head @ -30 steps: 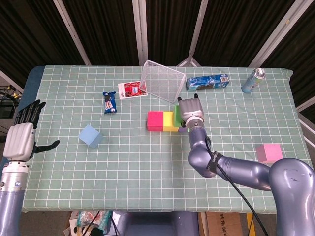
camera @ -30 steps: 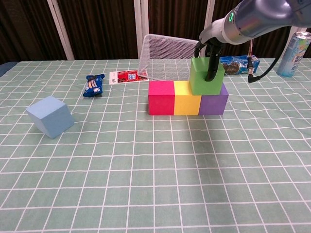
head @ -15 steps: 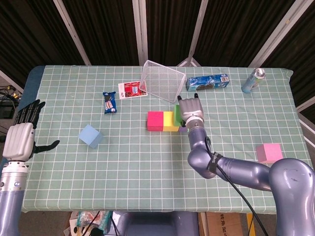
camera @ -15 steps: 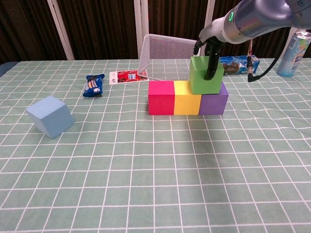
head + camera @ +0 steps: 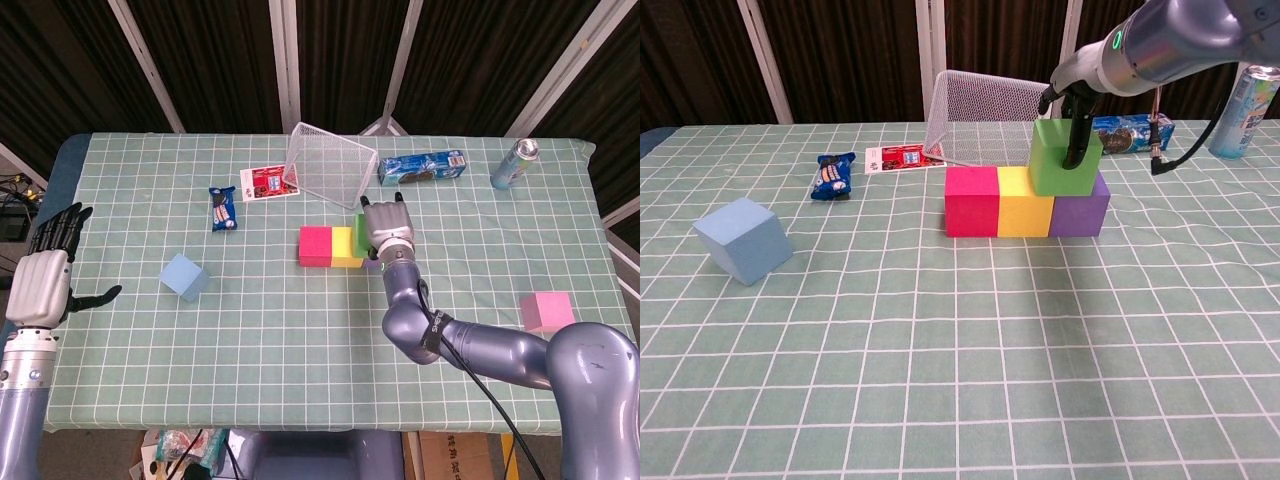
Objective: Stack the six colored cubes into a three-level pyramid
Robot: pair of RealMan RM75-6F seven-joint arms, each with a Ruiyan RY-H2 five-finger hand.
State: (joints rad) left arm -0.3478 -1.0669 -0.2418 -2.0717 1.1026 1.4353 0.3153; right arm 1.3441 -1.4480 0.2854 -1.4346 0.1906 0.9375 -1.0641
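The left hand (image 5: 38,285) hovers past the desk's (image 5: 300,340) left edge, fingers spread and holding nothing. To its right a light blue cube (image 5: 743,239) sits tilted, well apart from the row. Further right, red cube (image 5: 971,201), yellow cube (image 5: 1025,202) and purple cube (image 5: 1080,204) touch in a line. The right hand (image 5: 386,226) grips the green cube (image 5: 1064,158) from above, resting over the yellow-purple seam. Far right of that hand lies a pink cube (image 5: 546,311). Behind it, a snack packet (image 5: 423,166) (its print is unreadable).
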